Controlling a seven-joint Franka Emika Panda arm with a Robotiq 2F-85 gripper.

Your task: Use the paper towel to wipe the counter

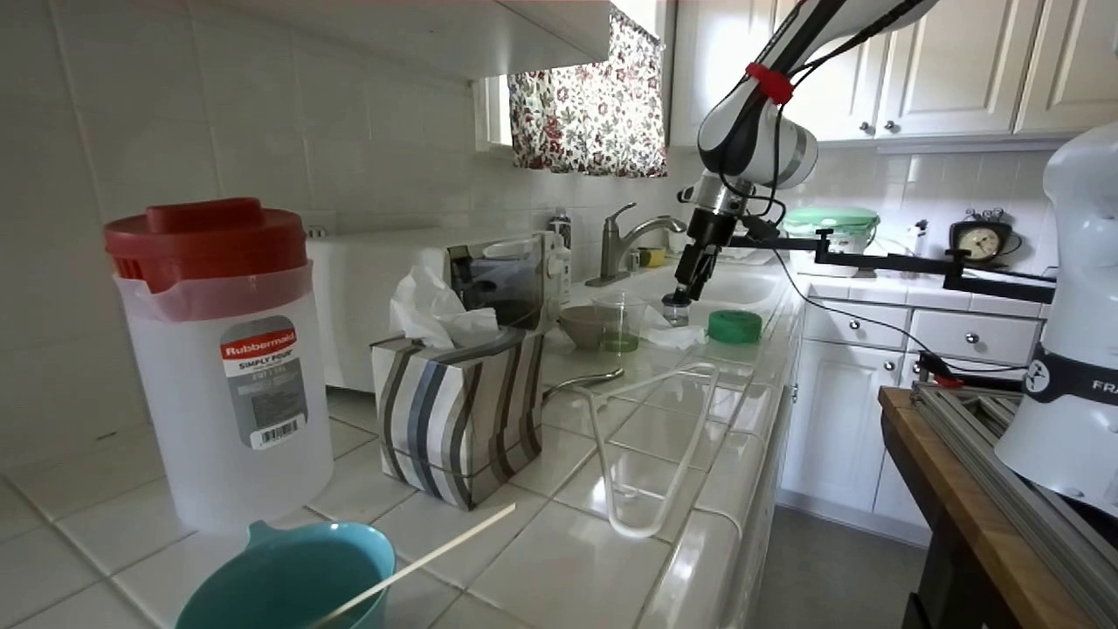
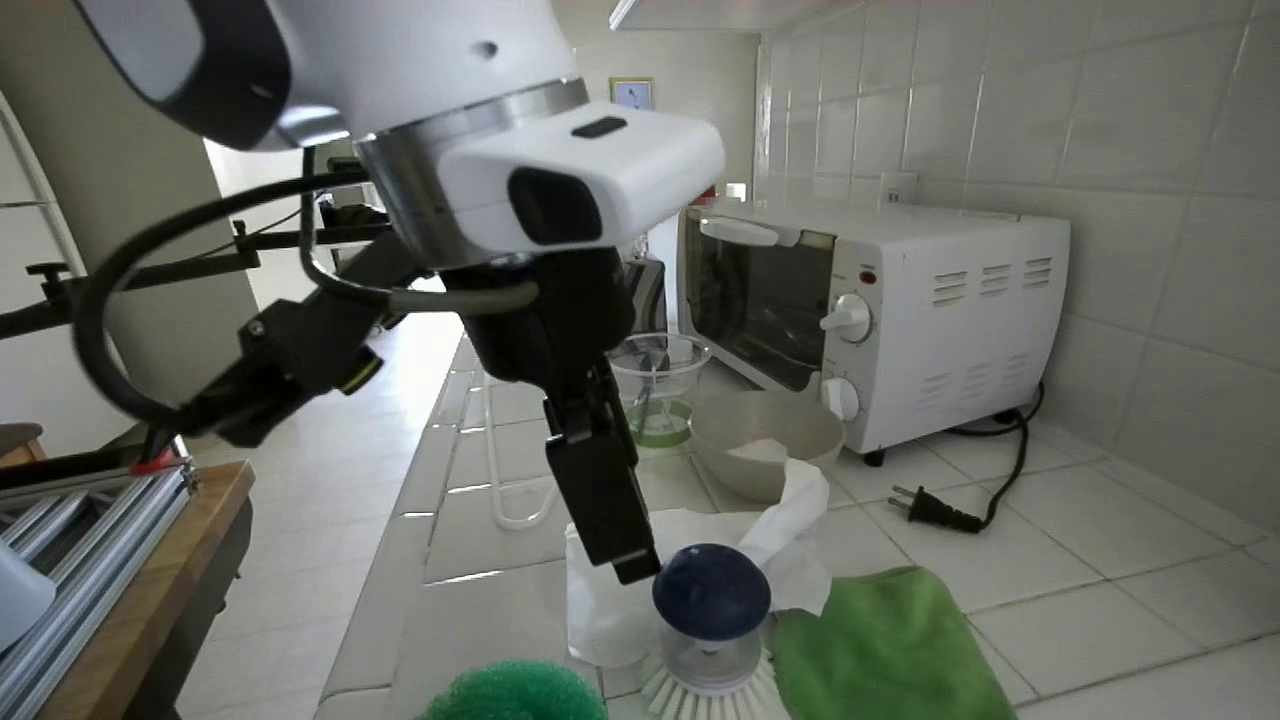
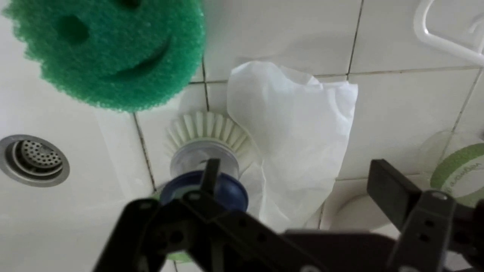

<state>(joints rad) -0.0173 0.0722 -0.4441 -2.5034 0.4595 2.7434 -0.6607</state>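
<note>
Hand (image 3: 297, 173) spread wide, empty; paper towel (image 3: 293, 132) below gap, long axis roughly crosswise to closing line, looks grabbable tbh.

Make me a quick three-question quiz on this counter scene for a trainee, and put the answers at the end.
1. True or false: the paper towel lies on the counter, and the gripper is open.
2. What color is the top of the brush? A red; B blue; C yellow.
3. How many knobs show on the oven in an exterior view?

Key: 1 true; 2 B; 3 two.
</note>
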